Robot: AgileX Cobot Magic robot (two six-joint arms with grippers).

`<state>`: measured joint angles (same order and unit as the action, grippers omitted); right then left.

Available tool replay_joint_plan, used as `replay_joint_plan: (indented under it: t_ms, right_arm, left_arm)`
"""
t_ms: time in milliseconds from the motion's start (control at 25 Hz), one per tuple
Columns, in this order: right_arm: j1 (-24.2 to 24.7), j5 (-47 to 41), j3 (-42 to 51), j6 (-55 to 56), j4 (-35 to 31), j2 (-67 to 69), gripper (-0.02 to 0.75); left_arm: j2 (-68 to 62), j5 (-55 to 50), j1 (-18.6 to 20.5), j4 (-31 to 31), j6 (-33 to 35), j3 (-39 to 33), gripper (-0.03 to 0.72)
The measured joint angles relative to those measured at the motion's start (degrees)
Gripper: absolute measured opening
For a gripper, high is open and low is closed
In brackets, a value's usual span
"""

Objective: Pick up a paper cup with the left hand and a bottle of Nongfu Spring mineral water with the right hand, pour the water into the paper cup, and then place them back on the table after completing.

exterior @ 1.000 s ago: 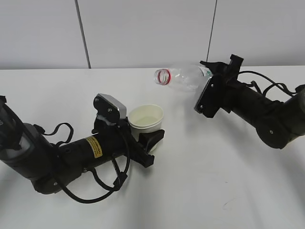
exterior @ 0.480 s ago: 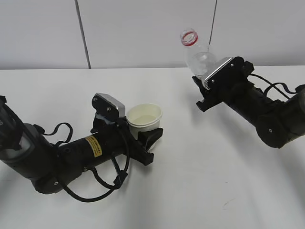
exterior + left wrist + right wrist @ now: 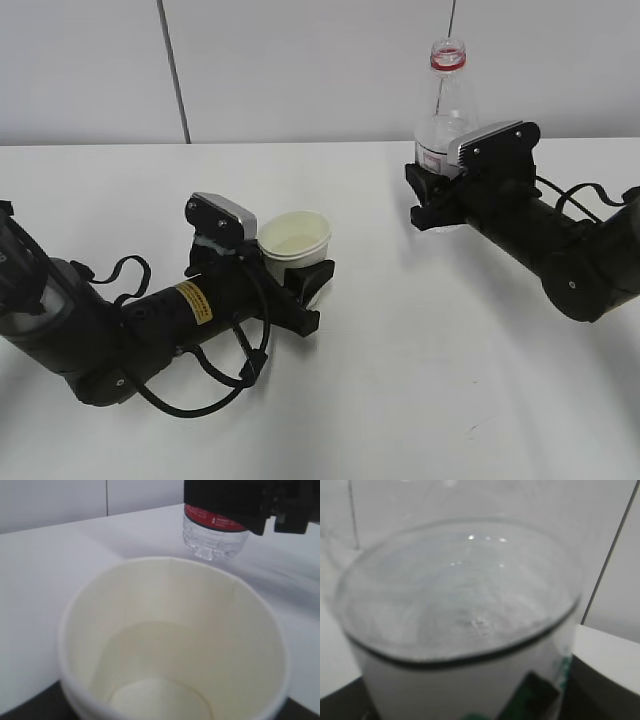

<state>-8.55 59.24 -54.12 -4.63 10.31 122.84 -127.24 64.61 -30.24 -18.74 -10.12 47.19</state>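
A white paper cup (image 3: 295, 236) is held just above the white table (image 3: 400, 380), with my left gripper (image 3: 301, 270) shut on its lower wall. The left wrist view looks down into the cup (image 3: 170, 605), where a shallow layer of clear water (image 3: 150, 690) covers the bottom. My right gripper (image 3: 433, 200) is shut on the body of the clear bottle (image 3: 445, 110), which stands upright at the far right with no cap on its red-ringed neck (image 3: 448, 55). The bottle's base and red label (image 3: 215, 532) hang beyond the cup's rim. The water surface inside the bottle (image 3: 465, 595) fills the right wrist view.
A pale panelled wall (image 3: 300, 70) rises behind the table's far edge. Black cables (image 3: 225, 375) loop under the left arm near the front left. Both arms rest low over the table, with bare tabletop between them.
The right arm has swung the bottle from lying tipped towards the cup to upright and drawn it back to the right. The cup has shifted slightly left in the left gripper.
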Motion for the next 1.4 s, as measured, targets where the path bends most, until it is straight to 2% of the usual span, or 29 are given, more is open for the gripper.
replay_joint_plan:
  t_ms: [400,1040,1400]
  right_arm:
    - [0.0,0.0,2.5,4.0,-0.1,-0.1,0.46]
    - [0.0,0.5,2.8,5.8,-0.2,-0.2,0.459]
    - [0.0,0.5,2.8,6.8,-0.2,-0.3,0.459]
  left_arm:
    - [0.0,0.0,0.9,5.3,0.2,0.0,0.404]
    - [0.0,0.0,13.3,6.8,1.1,0.2,0.404]
    - [0.0,-0.1,15.3,6.8,3.4,1.8,0.404]
